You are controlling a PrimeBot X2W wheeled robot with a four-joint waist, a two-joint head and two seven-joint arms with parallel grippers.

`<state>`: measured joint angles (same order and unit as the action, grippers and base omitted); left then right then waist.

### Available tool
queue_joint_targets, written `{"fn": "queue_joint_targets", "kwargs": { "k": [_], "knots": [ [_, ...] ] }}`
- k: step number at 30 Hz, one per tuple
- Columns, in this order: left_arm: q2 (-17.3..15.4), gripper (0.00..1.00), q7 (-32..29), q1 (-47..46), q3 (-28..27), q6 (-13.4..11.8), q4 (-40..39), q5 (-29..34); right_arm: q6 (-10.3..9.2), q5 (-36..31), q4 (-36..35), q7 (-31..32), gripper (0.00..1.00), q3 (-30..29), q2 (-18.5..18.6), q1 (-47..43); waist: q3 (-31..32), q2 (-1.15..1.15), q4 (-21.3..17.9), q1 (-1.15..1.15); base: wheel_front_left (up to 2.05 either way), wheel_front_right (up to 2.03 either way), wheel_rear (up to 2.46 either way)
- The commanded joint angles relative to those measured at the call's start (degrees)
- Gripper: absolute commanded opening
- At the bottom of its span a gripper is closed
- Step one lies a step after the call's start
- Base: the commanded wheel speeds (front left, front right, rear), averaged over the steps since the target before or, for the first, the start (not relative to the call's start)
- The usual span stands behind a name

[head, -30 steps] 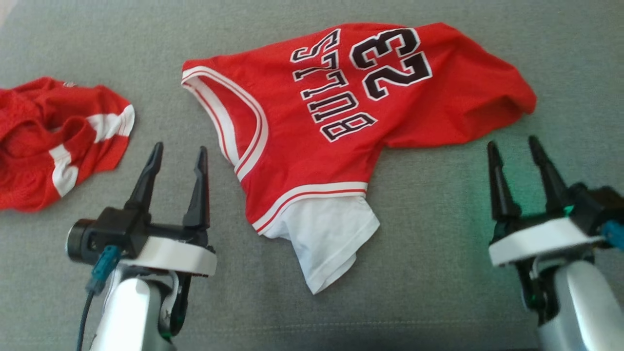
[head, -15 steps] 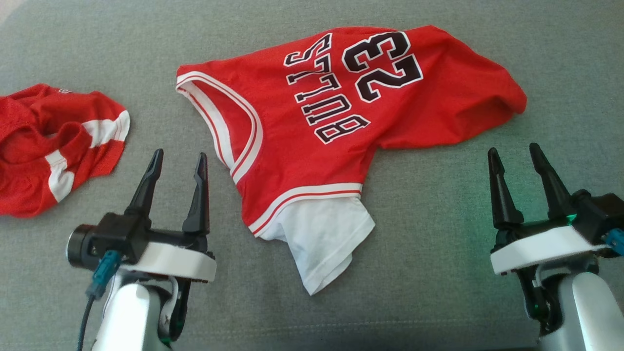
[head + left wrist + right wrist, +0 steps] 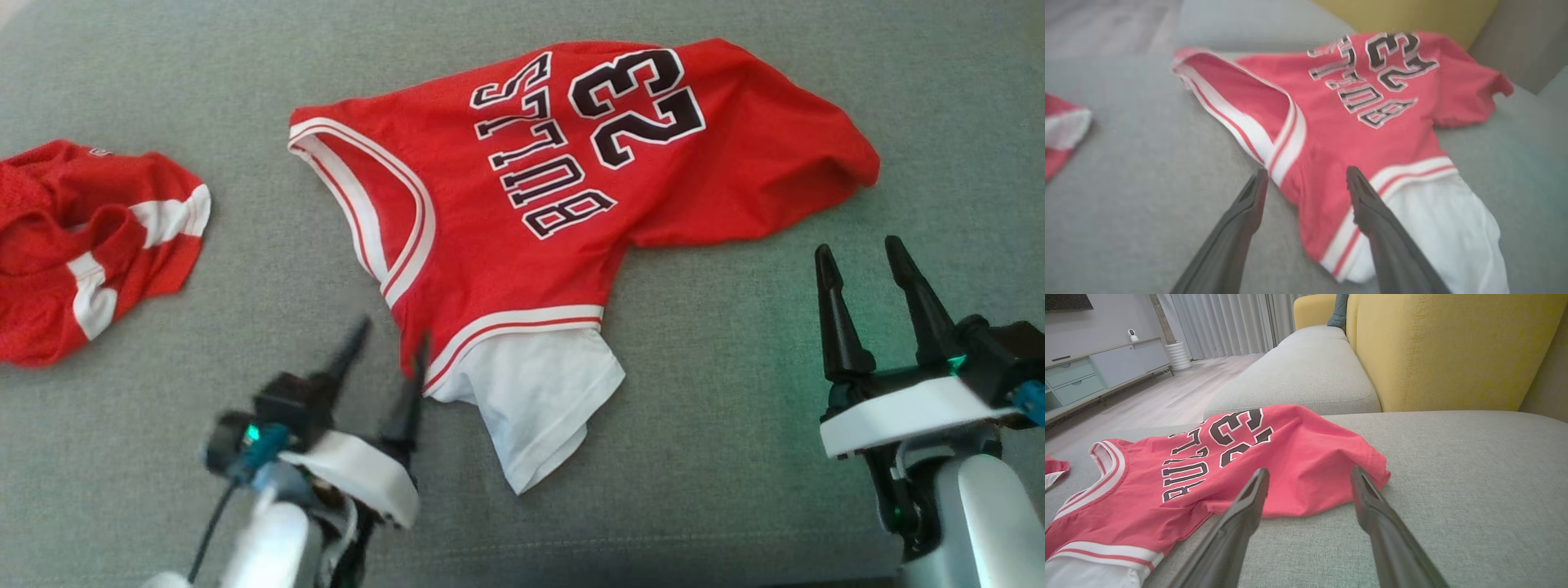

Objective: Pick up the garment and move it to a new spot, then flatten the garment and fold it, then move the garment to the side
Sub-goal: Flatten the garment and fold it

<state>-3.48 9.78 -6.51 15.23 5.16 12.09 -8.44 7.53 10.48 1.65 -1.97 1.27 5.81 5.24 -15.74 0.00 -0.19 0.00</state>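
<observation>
The jersey [image 3: 522, 204] lies spread in the middle of the sofa [image 3: 735, 351] seat. A sleeve [image 3: 539, 392] sticks out from under its near edge. A second garment [image 3: 73, 245] lies bunched at the left, well apart from it. The left gripper [image 3: 390, 335] is at the jersey's near-left corner, one jaw over the seat and the other over the cloth. The right gripper [image 3: 857, 245] stands near and right of the jersey, apart from it. The backrest [image 3: 1453, 347] rises behind.
</observation>
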Motion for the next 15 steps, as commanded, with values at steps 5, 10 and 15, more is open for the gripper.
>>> {"fn": "queue_joint_targets", "kwargs": {
  "k": [5, 10, 15],
  "knots": [
    [0.00, 1.00, -4.14, -2.48, -0.03, 0.57, 6.27, -3.42, -0.04, -0.36, -2.62, 0.37, 1.00, 1.73, -0.36, 0.24, -0.99, 0.00, -1.07, 0.00, 0.00, 0.00, 0.00],
    [0.13, 0.00, -4.20, -5.16, -0.41, 1.22, 11.08, -6.86, -0.04, -0.19, -2.84, 0.61, 1.00, 1.40, -0.27, 0.26, -1.43, 0.00, -2.01, 0.00, 0.00, 0.00, 0.00],
    [-1.62, 0.00, -0.66, -6.68, -2.79, 0.62, 11.06, -8.04, -0.04, -0.08, -3.02, 0.71, 1.00, 0.60, -0.44, -0.12, -1.44, 0.00, -2.36, 0.00, 0.00, 0.00, 0.00]
  ]
}}
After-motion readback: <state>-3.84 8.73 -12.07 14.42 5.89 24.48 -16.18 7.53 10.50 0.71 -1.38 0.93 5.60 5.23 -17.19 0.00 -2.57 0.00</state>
